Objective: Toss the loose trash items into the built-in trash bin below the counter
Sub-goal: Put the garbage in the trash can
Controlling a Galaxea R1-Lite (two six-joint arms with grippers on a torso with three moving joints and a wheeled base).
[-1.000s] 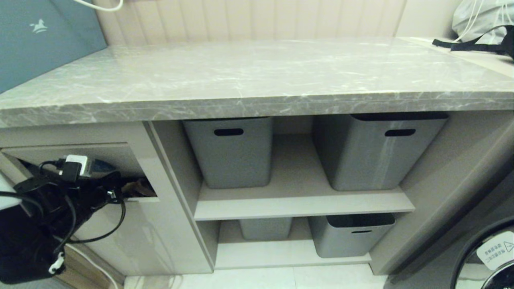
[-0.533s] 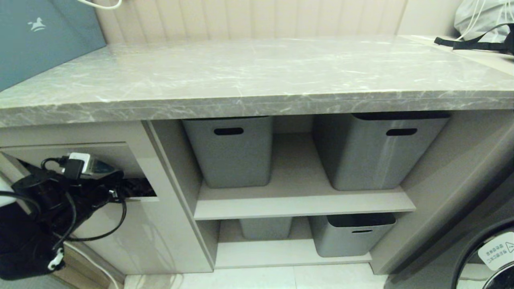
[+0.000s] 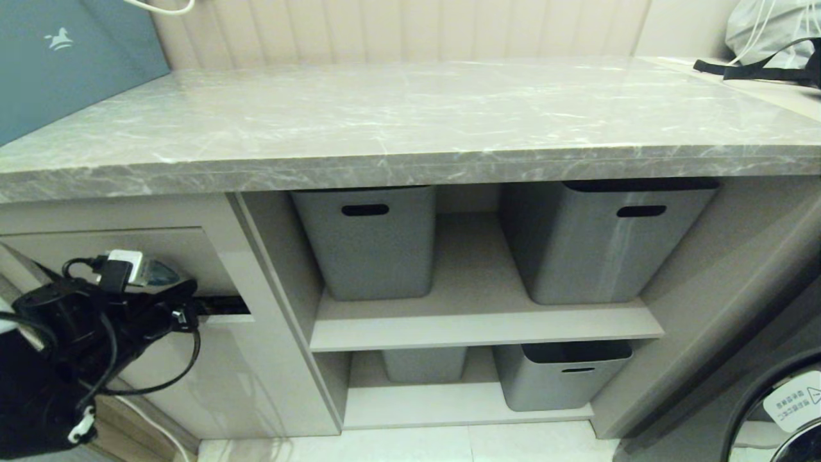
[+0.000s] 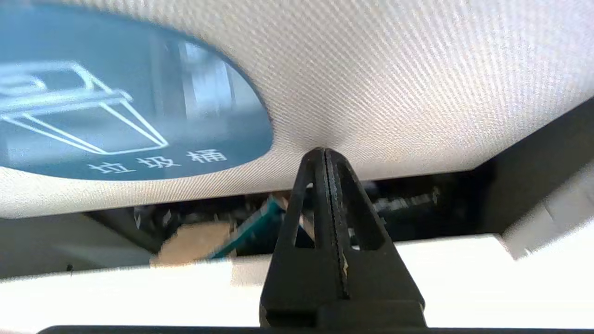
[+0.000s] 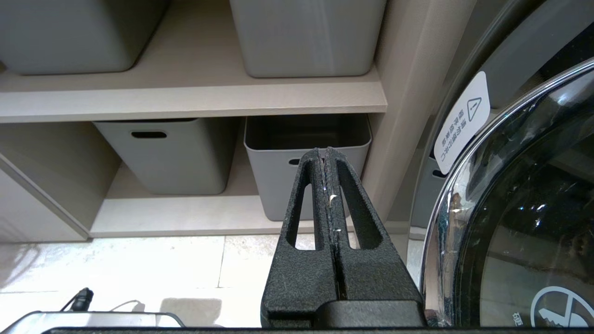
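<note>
The built-in trash bin's beige flap (image 4: 394, 79) carries a blue oval sticker (image 4: 116, 102). My left gripper (image 4: 325, 152) is shut, holds nothing, and its tip touches the flap's lower edge. In the dark gap under the flap lie a teal-faced scrap (image 4: 246, 225) and a brown scrap (image 4: 195, 241), inside the bin. In the head view the left gripper (image 3: 183, 305) sits at the narrow slot (image 3: 221, 305) of the flap (image 3: 115, 250), under the grey marble counter (image 3: 410, 128). No scraps lie on the counter. My right gripper (image 5: 325, 152) is shut and empty, parked low before the bottom shelf.
Grey tubs (image 3: 365, 240) (image 3: 603, 237) stand on the upper shelf and others (image 3: 558, 375) on the lower one. A washing machine door (image 3: 779, 410) is at the right. A teal box (image 3: 58, 58) and a bag (image 3: 770, 29) sit at the counter's ends.
The flap's opening has narrowed from a wide gap showing a brown scrap to a thin slot. My left arm has barely moved.
</note>
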